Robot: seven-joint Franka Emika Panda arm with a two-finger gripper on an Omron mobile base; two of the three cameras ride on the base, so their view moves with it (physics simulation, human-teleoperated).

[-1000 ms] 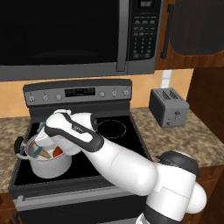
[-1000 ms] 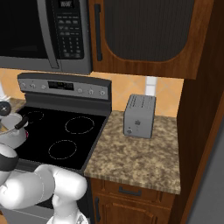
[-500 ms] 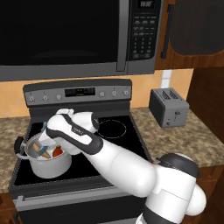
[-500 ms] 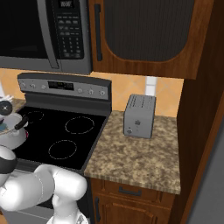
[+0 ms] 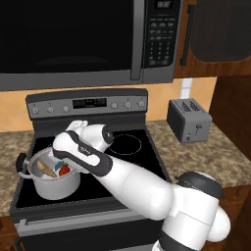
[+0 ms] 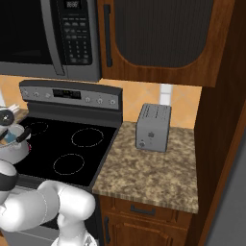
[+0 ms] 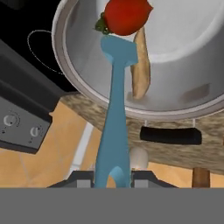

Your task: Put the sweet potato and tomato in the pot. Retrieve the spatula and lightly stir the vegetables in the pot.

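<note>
The steel pot (image 7: 72, 72) stands on the front left burner, also seen as the pot (image 5: 54, 186) and at the left edge as the pot (image 6: 13, 150). Inside it lie the red tomato (image 7: 127, 15) and the tan sweet potato (image 7: 141, 65); the tomato (image 5: 63, 170) and sweet potato (image 5: 46, 170) lie side by side. My gripper (image 7: 113, 177) is shut on the handle of the blue spatula (image 7: 114, 113). The spatula's blade reaches over the rim into the pot and touches the tomato's underside, beside the sweet potato. My arm hides the gripper in the left base view.
A black pot handle (image 7: 170, 135) juts from the rim nearest the hand. The microwave (image 5: 88, 39) hangs low over the stove. Other burners (image 6: 86, 137) lie right of the pot. A toaster (image 6: 153, 127) stands on the granite counter (image 6: 153, 173) to the right.
My hand has shifted slightly over the pot with the spatula in it. The gripper stays shut, and the pot has not moved.
</note>
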